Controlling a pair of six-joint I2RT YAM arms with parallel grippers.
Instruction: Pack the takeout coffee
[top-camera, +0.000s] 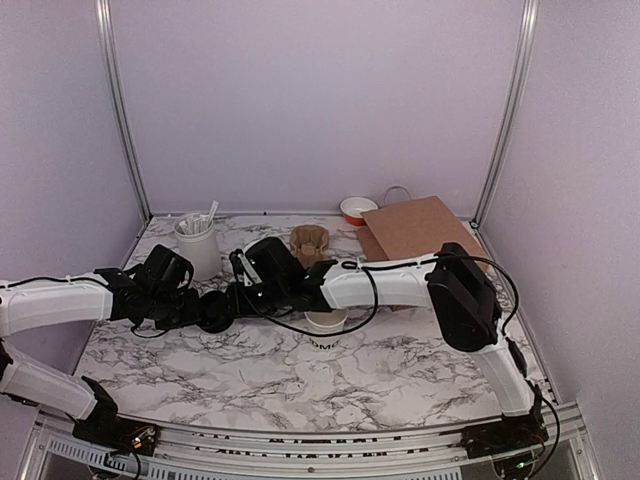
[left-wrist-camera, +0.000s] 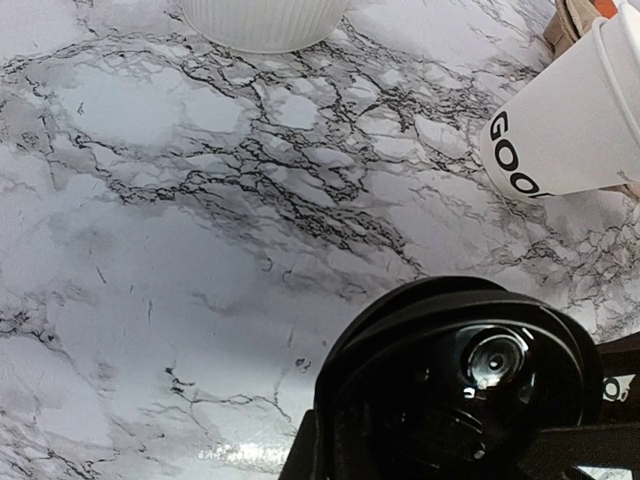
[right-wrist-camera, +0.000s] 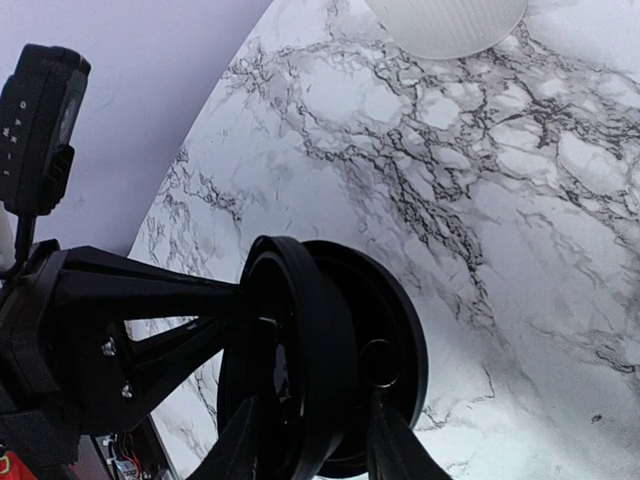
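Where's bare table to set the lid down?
Best: the wide marble strip between the open cup and the near edge. Also the near-left patch, nearside of the left arm. Crowded: the back row, with canister, pulp tray, bowl and paper bag, and mid-table where both arms meet at the lid.

The left arm (top-camera: 55, 302) and right arm (top-camera: 385, 285) have white shells and black joints. Black cables (top-camera: 374, 292) run alongside them.

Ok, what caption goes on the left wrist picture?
Left gripper holds the black lid over the marble table, white cup standing nearby.
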